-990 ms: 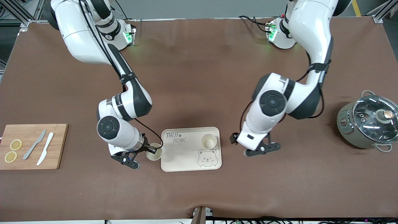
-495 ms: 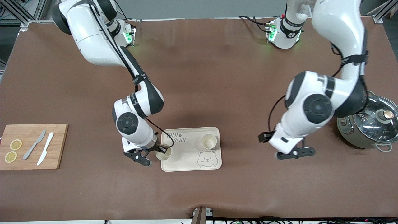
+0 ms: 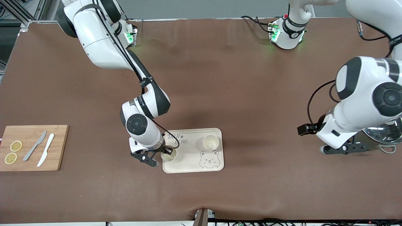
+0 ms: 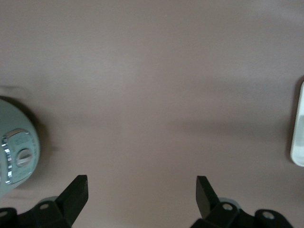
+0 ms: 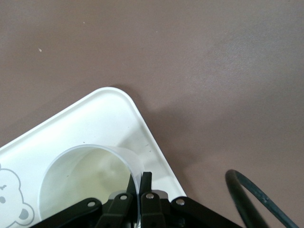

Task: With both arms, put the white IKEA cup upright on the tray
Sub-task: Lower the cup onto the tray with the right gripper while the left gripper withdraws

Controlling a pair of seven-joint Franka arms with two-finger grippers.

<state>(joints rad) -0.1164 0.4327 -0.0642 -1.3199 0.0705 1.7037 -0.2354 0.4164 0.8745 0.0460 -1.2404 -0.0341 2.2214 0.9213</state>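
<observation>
Cup [image 3: 168, 155] upright, lower centre of frame, over tray [image 3: 192, 168] corner; right gripper [image 3: 165, 152] pinches its rim. I lower straight, then release. Left gripper [image 3: 342, 148] waits by pot [image 3: 381, 133], spread, empty.

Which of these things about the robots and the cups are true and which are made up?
1. The right gripper is shut on the rim of a cup over the tray. True.
2. The left gripper holds a cup as well. False: its fingers are open and hold nothing, and it hangs over the table beside the pot.
3. A second cup stands upright on the tray. True.
4. The knives lie on the tray. False: the two knives lie on the cutting board, beside two lemon slices.
</observation>
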